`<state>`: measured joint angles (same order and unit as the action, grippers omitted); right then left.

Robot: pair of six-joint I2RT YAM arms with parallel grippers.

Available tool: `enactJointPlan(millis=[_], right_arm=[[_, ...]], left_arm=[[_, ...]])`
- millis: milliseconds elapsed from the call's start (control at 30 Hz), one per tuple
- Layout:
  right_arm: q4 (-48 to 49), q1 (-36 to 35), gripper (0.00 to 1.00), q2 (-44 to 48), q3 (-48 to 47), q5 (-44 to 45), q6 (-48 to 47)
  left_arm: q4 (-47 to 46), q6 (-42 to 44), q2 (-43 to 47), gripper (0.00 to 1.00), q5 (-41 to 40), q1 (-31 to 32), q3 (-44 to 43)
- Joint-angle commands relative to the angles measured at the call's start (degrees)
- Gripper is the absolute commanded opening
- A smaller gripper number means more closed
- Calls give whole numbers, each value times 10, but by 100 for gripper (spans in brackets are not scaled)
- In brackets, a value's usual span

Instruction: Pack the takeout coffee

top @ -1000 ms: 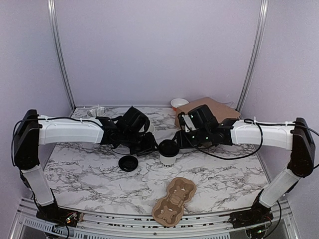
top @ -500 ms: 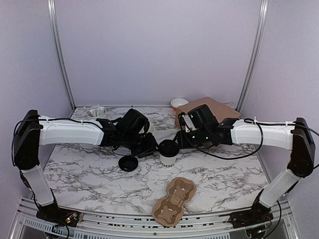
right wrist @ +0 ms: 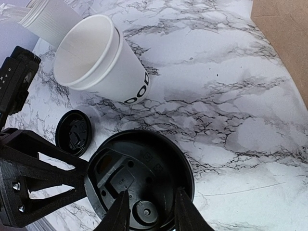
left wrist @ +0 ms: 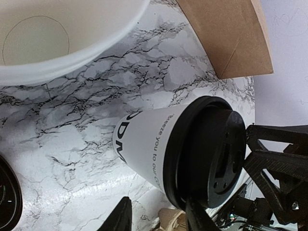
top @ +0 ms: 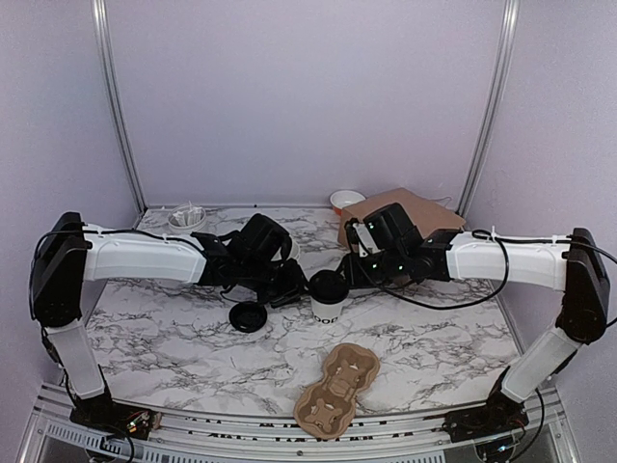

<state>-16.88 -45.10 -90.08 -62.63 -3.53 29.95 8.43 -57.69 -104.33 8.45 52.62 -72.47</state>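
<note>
The coffee cup (top: 326, 303), with its black lid (right wrist: 139, 175) on, stands upright in the middle of the table (top: 434, 338), behind the cardboard tray (top: 337, 391). The left gripper (left wrist: 159, 211) sits just beside the cup, jaws partly apart with nothing between them. The right gripper (right wrist: 150, 202) hangs over the lid, its fingers (right wrist: 185, 214) partly apart; whether they grip it cannot be told.

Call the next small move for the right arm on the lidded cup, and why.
Probably ease the right gripper shut on the black lid's rim. Its fingers stand apart over that rim, with no firm grip visible, and the lid already sits on the lettered cup. The left gripper is at the cup's opposite side, so the cup looks braced.
</note>
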Motion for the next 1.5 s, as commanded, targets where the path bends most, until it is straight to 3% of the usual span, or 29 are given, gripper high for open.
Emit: enactJointPlan(millis=[0, 800, 1467], right_arm=[[11, -5, 30, -4, 7, -14, -2], [76, -26, 27, 3, 103, -44, 62], [57, -26, 37, 27, 19, -9, 63]], left_arm=[[-12, -4, -21, 39, 6, 3, 9], [-4, 5, -46, 39, -18, 4, 47], [23, 37, -11, 39, -21, 4, -18]])
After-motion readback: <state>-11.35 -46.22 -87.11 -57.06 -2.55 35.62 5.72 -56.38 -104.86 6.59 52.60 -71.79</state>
